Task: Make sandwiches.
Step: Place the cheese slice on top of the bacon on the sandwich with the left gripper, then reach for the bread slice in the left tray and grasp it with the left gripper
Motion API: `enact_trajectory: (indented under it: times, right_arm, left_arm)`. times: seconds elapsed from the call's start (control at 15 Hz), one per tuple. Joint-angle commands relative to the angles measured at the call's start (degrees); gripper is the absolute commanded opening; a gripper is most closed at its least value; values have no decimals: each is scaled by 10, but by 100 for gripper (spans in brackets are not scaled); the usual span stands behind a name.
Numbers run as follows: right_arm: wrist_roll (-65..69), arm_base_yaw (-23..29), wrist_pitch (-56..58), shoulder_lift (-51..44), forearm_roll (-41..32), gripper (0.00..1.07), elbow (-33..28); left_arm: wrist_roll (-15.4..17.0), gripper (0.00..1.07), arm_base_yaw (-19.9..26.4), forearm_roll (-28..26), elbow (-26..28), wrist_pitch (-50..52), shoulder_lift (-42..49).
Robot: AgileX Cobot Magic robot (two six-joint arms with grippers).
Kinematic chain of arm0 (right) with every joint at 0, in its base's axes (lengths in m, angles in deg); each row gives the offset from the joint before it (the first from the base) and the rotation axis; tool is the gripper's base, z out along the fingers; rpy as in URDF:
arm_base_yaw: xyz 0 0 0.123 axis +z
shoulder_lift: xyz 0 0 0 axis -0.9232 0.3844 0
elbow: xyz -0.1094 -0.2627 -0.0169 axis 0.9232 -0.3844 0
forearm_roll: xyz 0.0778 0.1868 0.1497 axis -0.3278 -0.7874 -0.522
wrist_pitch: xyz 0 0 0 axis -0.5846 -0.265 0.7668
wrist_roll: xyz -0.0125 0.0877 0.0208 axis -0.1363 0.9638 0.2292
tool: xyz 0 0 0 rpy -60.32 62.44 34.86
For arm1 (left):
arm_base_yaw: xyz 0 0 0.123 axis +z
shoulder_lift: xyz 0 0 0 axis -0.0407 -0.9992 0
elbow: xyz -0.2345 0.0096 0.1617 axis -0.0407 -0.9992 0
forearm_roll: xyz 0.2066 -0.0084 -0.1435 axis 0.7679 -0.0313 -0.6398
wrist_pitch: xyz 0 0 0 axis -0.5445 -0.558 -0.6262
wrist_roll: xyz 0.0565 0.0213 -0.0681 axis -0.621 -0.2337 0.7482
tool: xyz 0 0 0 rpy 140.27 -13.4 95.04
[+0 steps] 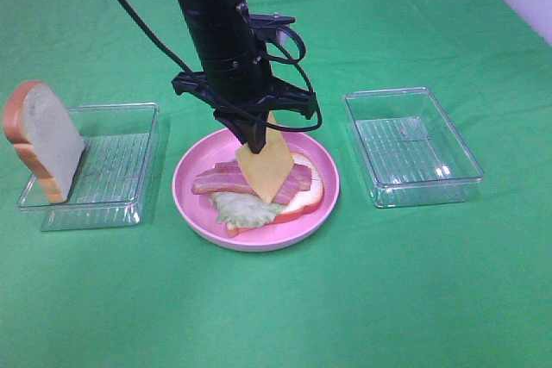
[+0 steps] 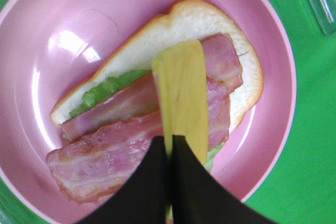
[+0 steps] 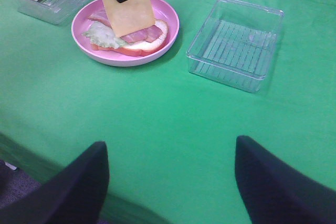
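Left wrist view alone shows left gripper (image 2: 168, 148) clamped on the cheese slice (image 2: 181, 93) edge, above bacon (image 2: 115, 150), lettuce (image 2: 105, 87) and bread (image 2: 210, 19) on pink plate (image 2: 31, 35). High view adds second bread slice (image 1: 43, 140) tilted at left tray (image 1: 129, 118); right tray (image 1: 414, 148) well apart. Right gripper (image 3: 170, 145) spread, empty, over bare green cloth (image 3: 157, 108) near table edge.

Robot test bench, likely lab: green cloth-covered table (image 1: 431, 299), black robot arm (image 1: 216, 23), toy sandwich (image 1: 211, 183) on pink plate (image 1: 178, 185), clear trays (image 1: 427, 189).
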Motion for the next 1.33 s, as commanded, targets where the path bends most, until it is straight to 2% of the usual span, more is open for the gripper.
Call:
enact_trajectory:
  times: [0.07,0.13,0.2,0.27,0.33,0.53,0.67,0.8,0.87,1.0,1.13,1.33]
  right_arm:
    - [-6,1,-7,-6,1,66,-1]
    - [-6,1,-7,-6,1,66,-1]
    - [-6,1,-7,-6,1,66,-1]
    - [-6,1,-7,-6,1,66,-1]
    - [-6,1,-7,-6,1,66,-1]
    - [-6,1,-7,-6,1,66,-1]
    - [-6,1,-7,-6,1,66,-1]
    - [-6,1,-7,-6,1,66,-1]
    - [-6,1,-7,-6,1,66,-1]
    - [-6,1,-7,-6,1,66,-1]
    - [-6,1,-7,-6,1,66,-1]
    - [-6,1,-7,-6,1,66,-1]
  left_arm:
    - [5,12,-2,2,0,8,0]
    - [5,33,-2,10,0,10,0]
    - [5,43,-2,21,0,10,0]
    - [5,43,-2,21,0,10,0]
    - [5,56,-2,30,0,7,0]
    - [7,74,0,38,1,7,7]
    - [43,78,1,72,1,4,26]
    - [79,78,3,151,9,-24,64]
    - [87,78,12,161,21,-42,70]
    - [87,78,22,160,32,-60,75]
    - [87,78,60,158,52,-107,78]
    - [93,78,113,123,53,-107,93]
